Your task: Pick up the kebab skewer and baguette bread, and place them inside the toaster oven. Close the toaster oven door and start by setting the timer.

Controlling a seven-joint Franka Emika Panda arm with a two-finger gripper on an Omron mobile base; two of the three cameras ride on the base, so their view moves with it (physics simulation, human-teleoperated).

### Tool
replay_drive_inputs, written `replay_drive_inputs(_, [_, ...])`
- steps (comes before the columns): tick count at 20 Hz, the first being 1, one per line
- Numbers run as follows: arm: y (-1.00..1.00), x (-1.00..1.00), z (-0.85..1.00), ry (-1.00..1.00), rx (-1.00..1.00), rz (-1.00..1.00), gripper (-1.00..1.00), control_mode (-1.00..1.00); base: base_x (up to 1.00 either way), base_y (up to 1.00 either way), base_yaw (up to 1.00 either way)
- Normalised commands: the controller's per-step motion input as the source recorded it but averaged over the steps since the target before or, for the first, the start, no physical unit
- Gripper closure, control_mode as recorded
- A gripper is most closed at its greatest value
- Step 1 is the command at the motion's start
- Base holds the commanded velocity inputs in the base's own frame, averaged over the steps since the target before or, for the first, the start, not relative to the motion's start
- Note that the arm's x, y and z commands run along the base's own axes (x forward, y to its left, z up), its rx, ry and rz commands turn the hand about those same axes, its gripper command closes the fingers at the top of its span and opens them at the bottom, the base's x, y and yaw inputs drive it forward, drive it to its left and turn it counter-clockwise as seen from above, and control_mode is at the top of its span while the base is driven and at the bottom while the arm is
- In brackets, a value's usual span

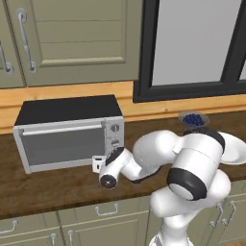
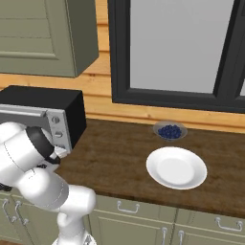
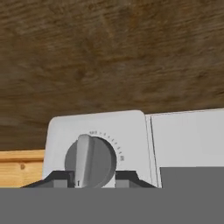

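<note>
At bottom centre of the hand view your gripper (image 3: 90, 178) has its tips straddling the timer knob (image 3: 90, 160), apparently not yet clamped. Pinch it, keep centred, then twist. Behind, left-centre of the left base view, the toaster oven (image 1: 67, 132) has its door (image 1: 62, 144) closed.

**Lighting and Image Quality**

Illumination is even and diffuse across all three rendered views, with no single visible source. The window pane (image 2: 172, 45) reads as a flat pale grey and casts no beam. Shadows are soft: a faint one lies under the toaster oven (image 1: 67, 132) on the counter (image 2: 115, 158). The white plate (image 2: 176, 167) shows mild shading without glare. Resolution is low (edges appear slightly soft and jagged). The hand view renders the wood grain blurred and smeared.
</note>
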Motion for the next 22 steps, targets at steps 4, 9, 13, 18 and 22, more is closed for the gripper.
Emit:
replay_drive_inputs(4, [-0.37,-0.35,-0.62,0.0,0.03,0.0,1.0,-1.0,0.0,0.0,0.0])
replay_drive_inputs(9, [-0.06,-0.04,-0.6,0.0,0.06,0.0,1.0,-1.0,0.0,0.0,0.0])
replay_drive_inputs(13, [0.0,-0.25,-0.76,0.0,0.07,0.0,1.0,-1.0,0.0,0.0,0.0])
replay_drive_inputs(18, [-0.14,-0.57,-0.85,0.0,0.03,0.0,1.0,-1.0,0.0,0.0,0.0])
replay_drive_inputs(22, [-0.29,-0.63,-0.77,0.0,0.0,0.0,1.0,-1.0,0.0,0.0,0.0])
